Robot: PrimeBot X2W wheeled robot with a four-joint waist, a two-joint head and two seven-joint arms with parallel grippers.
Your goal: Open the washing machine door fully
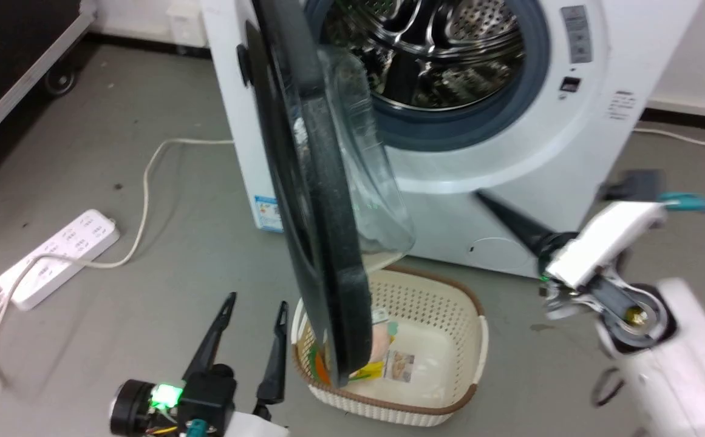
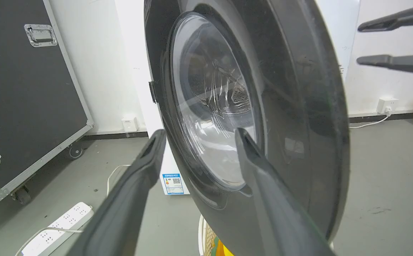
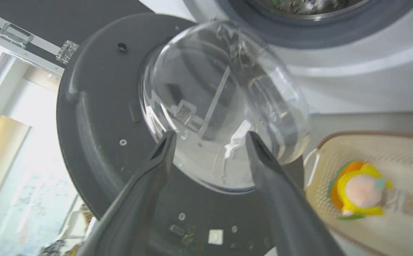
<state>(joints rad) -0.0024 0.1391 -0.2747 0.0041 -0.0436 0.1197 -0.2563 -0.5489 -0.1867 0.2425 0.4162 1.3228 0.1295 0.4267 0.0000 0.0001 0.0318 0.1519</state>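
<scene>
I've got the washing machine door point(image 1: 309, 243) wide open, edge-on, above the basket point(image 1: 437, 297). My left gripper point(image 1: 256, 300) sits off its outer face and my right gripper point(image 3: 210, 135) faces its inner side. Both are spread and empty, the right one moving quickly away.

1. The grey floor point(image 1: 146, 273) is bare concrete, scuffed and spotted
2. A white washing machine point(image 1: 595, 152) stands on it at the far middle
3. A cream basket point(image 1: 425, 291) with a brown rim sits nearer, just in front of the machine
4. A white power strip point(image 1: 54, 258) lies at the left, its pale cable point(image 1: 194, 141) curving toward the machine
5. A black wheeled case point(image 1: 0, 54) stands at the far left
</scene>
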